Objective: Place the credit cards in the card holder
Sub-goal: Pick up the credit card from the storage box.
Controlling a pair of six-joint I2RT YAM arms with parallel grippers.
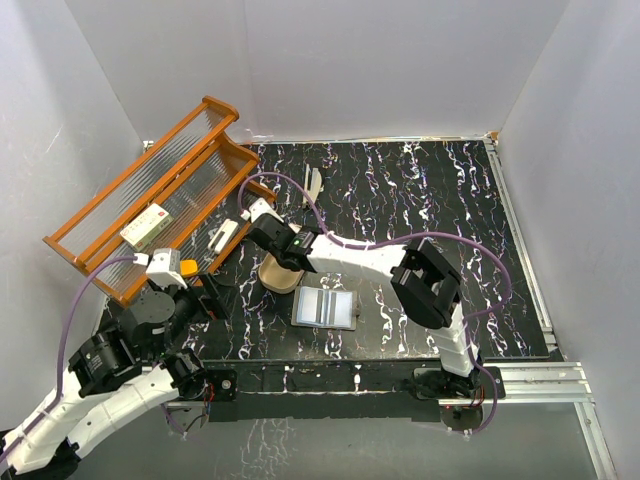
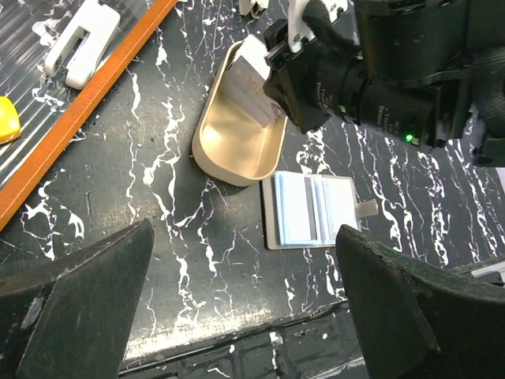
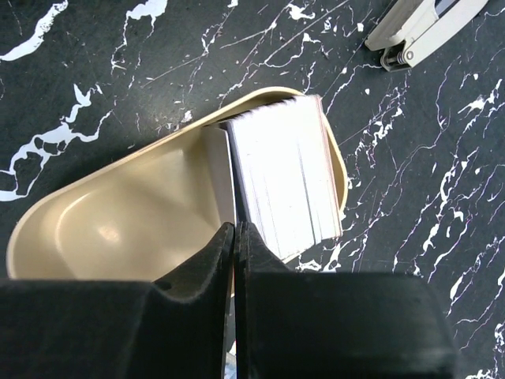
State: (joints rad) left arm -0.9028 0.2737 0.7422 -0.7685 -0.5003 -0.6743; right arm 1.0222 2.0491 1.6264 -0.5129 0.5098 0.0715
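Observation:
The credit cards (image 3: 284, 181) stand on edge as a pale striped stack at one end of a tan oval tray (image 3: 118, 213). My right gripper (image 3: 235, 229) reaches into the tray, shut on a single credit card (image 3: 220, 162) at the stack's left side. That card (image 2: 251, 91) also shows in the left wrist view, under the right gripper's black body. The card holder (image 2: 312, 209) lies open and flat on the black marble table just in front of the tray (image 2: 229, 150), its bluish sleeves facing up. My left gripper (image 2: 245, 229) is open, raised well above the table near the table's front edge, with nothing between its fingers.
An orange wooden rack (image 1: 150, 200) leans at the back left, holding a white box with red marks (image 1: 145, 225) and a white stapler (image 1: 225, 237). Another pale stapler (image 3: 418, 24) lies on the table beyond the tray. The table's front edge (image 2: 237, 335) is under the left gripper.

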